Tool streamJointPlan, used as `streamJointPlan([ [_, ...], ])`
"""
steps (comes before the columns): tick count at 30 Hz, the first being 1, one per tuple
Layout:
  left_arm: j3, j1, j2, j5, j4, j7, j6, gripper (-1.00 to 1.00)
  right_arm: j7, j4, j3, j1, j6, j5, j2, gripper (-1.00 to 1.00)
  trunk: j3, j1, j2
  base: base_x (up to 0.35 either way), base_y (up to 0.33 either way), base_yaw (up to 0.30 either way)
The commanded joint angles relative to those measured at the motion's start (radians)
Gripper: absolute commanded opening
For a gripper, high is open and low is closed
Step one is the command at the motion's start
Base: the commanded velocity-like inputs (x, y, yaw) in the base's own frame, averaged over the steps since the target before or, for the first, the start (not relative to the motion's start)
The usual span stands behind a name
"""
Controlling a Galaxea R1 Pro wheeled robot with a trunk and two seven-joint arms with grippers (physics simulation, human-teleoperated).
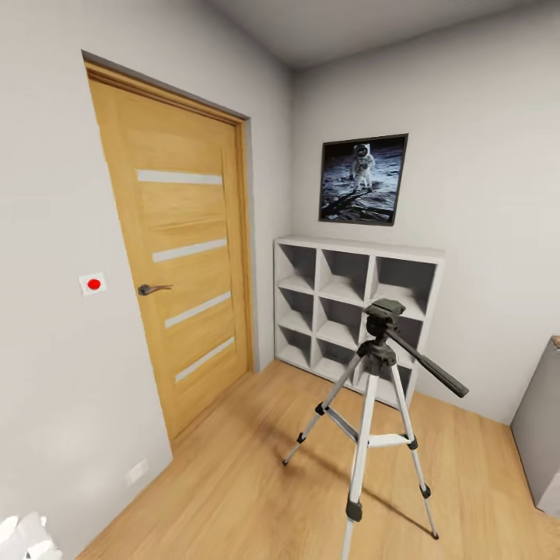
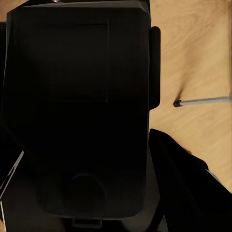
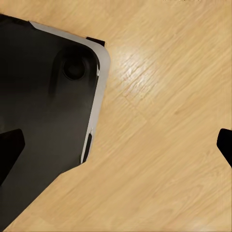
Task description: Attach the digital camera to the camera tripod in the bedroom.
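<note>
We first bring the jaws nearer the camera tripod [image 1: 375,359]. Right jaws gape empty, left jaws' state we cannot tell.

Head view: the front leg of the tripod [image 1: 379,404] runs off the lower edge, its foot unseen; its head hides part of the shelf unit [image 1: 354,307] behind. A grey cabinet [image 1: 540,435] is cut by the right edge.

Left wrist view: a black box [image 2: 77,111] just ahead of the left end effector blocks nearly everything; its identity and the finger positions cannot be told.

Right wrist view: the right end effector [image 3: 116,147] fingertips are cut at both edges.
</note>
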Motion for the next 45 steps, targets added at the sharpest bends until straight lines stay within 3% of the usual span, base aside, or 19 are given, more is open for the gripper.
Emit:
streamJointPlan([
  [1,-0.008,0.0,0.0,0.008,0.0,-0.004,-0.001,-1.0,0.002,0.003,-0.008,-0.001,-0.005,0.007,0.0,1.0,0.0,0.001,-0.001,0.207,0.284,-0.288],
  [18,-0.008,0.0,-0.001,0.008,0.0,-0.004,-0.001,-1.0,0.002,0.003,-0.008,-0.001,-0.005,0.008,0.0,1.0,0.0,0.001,-0.001,0.036,0.081,-0.06],
  [34,-0.008,0.0,-0.001,0.007,0.001,-0.004,-0.002,-1.0,0.002,0.003,-0.008,-0.001,-0.006,0.006,0.0,1.0,0.0,0.001,-0.001,0.0,0.31,-0.005],
  [45,-0.008,0.0,-0.001,0.008,0.001,-0.004,-0.002,-1.0,0.002,0.003,-0.008,-0.001,-0.005,0.003,0.0,1.0,0.0,0.001,-0.001,0.0,0.218,-0.207],
])
